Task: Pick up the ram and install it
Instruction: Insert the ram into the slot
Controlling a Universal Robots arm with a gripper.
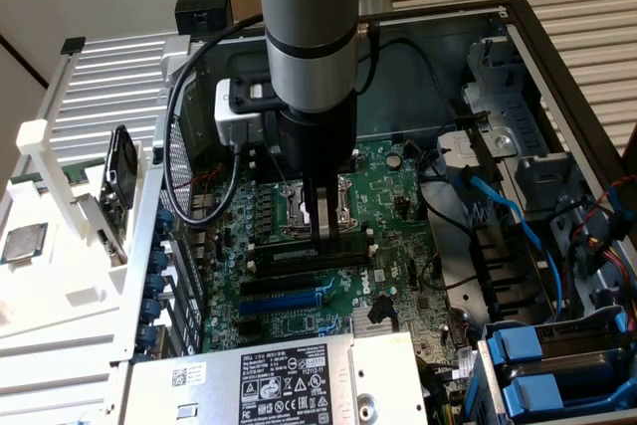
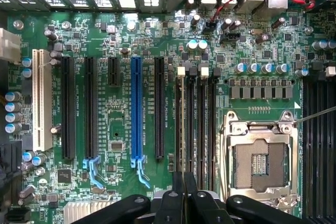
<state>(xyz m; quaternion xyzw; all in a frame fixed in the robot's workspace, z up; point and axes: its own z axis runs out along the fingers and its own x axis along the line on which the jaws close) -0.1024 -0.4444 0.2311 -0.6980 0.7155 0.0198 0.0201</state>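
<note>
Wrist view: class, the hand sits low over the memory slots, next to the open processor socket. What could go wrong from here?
1. The hand is close beside the open processor socket. A sideways drift could scrape its exposed contacts.
2. The memory slots lie tightly side by side, so a small offset could press on a slot wall or the wrong slot.
3. In the exterior view, the black cable loops low off the wrist and might snag on the case.
</note>
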